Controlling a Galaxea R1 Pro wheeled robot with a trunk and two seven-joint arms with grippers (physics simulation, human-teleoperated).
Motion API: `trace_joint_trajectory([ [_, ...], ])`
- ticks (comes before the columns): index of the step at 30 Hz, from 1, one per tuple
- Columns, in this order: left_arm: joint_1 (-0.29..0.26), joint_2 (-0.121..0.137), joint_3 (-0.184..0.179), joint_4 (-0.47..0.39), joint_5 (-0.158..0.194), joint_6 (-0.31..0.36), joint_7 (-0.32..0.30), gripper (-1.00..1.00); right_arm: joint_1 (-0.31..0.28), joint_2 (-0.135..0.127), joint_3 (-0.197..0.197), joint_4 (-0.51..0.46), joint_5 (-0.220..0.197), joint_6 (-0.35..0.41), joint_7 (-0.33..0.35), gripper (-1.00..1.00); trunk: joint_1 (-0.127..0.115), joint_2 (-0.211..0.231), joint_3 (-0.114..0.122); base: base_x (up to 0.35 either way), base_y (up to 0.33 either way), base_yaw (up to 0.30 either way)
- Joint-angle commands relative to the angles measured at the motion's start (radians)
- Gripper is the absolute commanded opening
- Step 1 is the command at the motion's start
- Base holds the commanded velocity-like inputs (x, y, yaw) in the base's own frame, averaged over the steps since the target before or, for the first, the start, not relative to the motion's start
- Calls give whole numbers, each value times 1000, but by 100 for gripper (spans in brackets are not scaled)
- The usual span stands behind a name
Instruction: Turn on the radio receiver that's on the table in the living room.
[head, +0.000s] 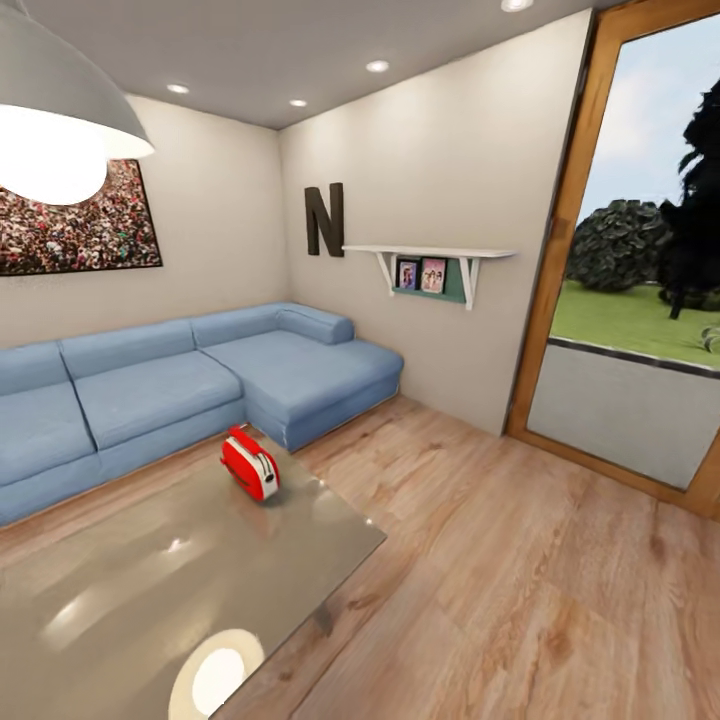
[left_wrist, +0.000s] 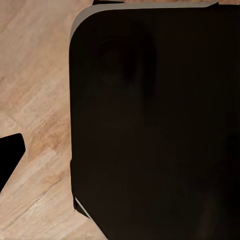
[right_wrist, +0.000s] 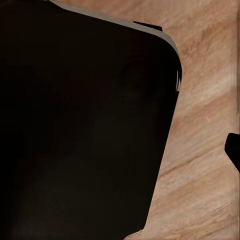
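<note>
The radio receiver, a small bright-red rounded box with white stripes along its narrow edge, stands on the far right part of the table in the head view. The table is low and large, with a glossy grey-brown top that mirrors the lamp. Both wrist views look down at a big black rounded body over the wood-plank floor; a black fingertip shows at the outer edge of each.
A blue L-shaped sofa runs behind the table along the beige walls. A crowd picture, a black "N", a white shelf and a grey pendant lamp hang around. A glass door is at right, open wood floor before it.
</note>
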Motion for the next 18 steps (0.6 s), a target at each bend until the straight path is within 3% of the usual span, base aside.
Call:
trace_joint_trajectory([
  [1, 0, 0, 0, 0, 0, 0, 0, 100, 0, 0, 1, 0, 0, 0, 0, 100, 0, 0, 0, 314, 0, 200],
  [8, 0, -1, 0, 0, 0, -1, 0, 100, 0, 0, 1, 0, 0, 0, -1, 100, 0, 0, 0, 229, 0, 260],
  [18, 0, -1, 0, 0, 0, -2, 0, 100, 0, 0, 2, 0, 4, 0, -1, 100, 0, 0, -1, 25, 0, 270],
])
